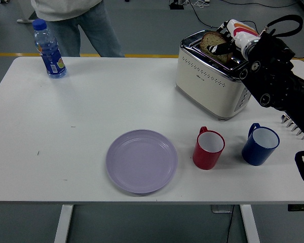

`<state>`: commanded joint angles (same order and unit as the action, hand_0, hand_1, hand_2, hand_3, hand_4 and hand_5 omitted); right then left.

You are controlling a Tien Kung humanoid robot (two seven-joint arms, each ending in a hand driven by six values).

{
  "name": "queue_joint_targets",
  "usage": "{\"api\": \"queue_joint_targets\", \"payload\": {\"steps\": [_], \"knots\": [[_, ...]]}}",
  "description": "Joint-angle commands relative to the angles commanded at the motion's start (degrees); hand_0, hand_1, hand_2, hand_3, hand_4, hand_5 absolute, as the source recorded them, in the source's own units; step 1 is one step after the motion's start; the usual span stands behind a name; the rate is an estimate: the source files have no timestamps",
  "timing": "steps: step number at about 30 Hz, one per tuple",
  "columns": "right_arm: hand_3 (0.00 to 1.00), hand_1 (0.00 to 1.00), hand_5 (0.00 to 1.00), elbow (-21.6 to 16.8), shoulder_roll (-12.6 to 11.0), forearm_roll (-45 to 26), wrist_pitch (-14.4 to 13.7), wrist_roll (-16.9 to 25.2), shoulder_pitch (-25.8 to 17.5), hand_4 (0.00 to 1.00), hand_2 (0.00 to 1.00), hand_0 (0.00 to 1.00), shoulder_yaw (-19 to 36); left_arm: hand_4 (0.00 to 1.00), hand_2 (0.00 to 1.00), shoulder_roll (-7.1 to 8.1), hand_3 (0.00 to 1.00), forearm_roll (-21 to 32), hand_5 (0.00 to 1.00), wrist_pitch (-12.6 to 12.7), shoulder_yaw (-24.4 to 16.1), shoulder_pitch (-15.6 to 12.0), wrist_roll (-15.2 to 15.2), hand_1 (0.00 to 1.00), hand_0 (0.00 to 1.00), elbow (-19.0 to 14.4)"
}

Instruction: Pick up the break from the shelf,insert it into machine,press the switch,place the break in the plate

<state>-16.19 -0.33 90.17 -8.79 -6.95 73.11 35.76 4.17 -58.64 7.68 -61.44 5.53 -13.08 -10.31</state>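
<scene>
Reaching in from the right over a white table [91, 101], black right arm [276, 76] ending in a right hand [228, 38] with fingers curled around a slice of bread [213, 43]. Gripping the brown slice at its upper edge, dark fingertips [215, 48] pressing on its face. Standing half out of a slot of the cream-and-chrome toaster [210, 76] directly beneath the hand, lower part of the bread hidden inside the slot. Sitting nearer the camera than the hand and below the arm, two mugs: a red mug [209, 148] and, just right of it, a blue mug [261, 145], both upright, both showing white insides with nothing in them. Lying left of the red mug, well away from the hand toward the table's near edge, a lavender plate [142, 161], holding nothing. Standing far to the left of the hand at the table's back corner, a capped water bottle [49, 49] with a blue label; contents too hard to judge. Standing behind the bottle at the far side, a person [76, 20] in jeans and a light top, hands out of frame.
</scene>
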Motion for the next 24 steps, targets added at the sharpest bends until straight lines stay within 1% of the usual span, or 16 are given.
{"api": "queue_joint_targets", "payload": {"steps": [1,2,7,8,13,14,19,20,24], "knots": [[0.657,0.532,0.351,0.1,0.0,-0.1,-0.1,0.0,0.0,0.777,0.555,0.559,-0.1,0.306,0.7,0.0,0.573,-0.1,0.811,0.0,0.0,0.0,0.0,0.718,0.695,0.0],[0.642,0.509,0.342,0.2,0.0,-0.1,-0.3,0.0,0.1,0.767,0.534,0.518,-0.3,0.306,0.701,0.01,0.574,-0.1,0.811,0.0,-0.1,0.0,0.0,0.719,0.695,0.0],[0.642,0.509,0.342,0.5,0.0,-0.3,-0.7,0.0,0.4,0.767,0.534,0.518,-1.0,0.306,0.701,0.04,0.574,-0.5,0.811,0.0,-0.3,0.0,0.0,0.719,0.695,0.0],[0.621,0.477,0.32,0.6,0.1,-0.4,-0.8,0.0,0.5,0.748,0.505,0.455,-1.3,0.308,0.7,0.05,0.573,-0.7,0.815,0.0,-0.3,0.0,-0.1,0.719,0.696,0.0],[0.621,0.477,0.32,1.0,0.3,-0.2,-0.8,0.0,0.9,0.748,0.505,0.455,-2.5,0.308,0.7,0.1,0.573,-1.0,0.815,0.0,-0.4,0.0,-0.1,0.719,0.696,0.0],[0.604,0.455,0.309,1.2,0.3,-0.2,-0.7,0.0,1.0,0.75,0.495,0.422,-2.7,0.309,0.701,0.12,0.572,-1.1,0.814,0.0,-0.4,0.0,-0.1,0.719,0.696,0.0],[0.604,0.455,0.309,1.9,0.3,0.4,-0.6,0.0,1.8,0.75,0.495,0.422,-3.8,0.309,0.701,0.12,0.572,-1.1,0.814,0.0,-0.4,0.4,0.0,0.719,0.696,0.0],[0.582,0.426,0.287,2.0,0.3,0.7,-0.7,0.0,2.0,0.73,0.48,0.386,-3.9,0.308,0.7,0.12,0.572,-1.1,0.814,0.0,-0.4,0.4,0.0,0.718,0.696,0.0],[0.582,0.426,0.287,2.1,0.3,1.4,-0.6,0.0,2.5,0.73,0.48,0.386,-5.4,0.308,0.7,0.13,0.572,-1.0,0.814,0.1,-0.5,0.5,0.0,0.718,0.696,0.0]]}}
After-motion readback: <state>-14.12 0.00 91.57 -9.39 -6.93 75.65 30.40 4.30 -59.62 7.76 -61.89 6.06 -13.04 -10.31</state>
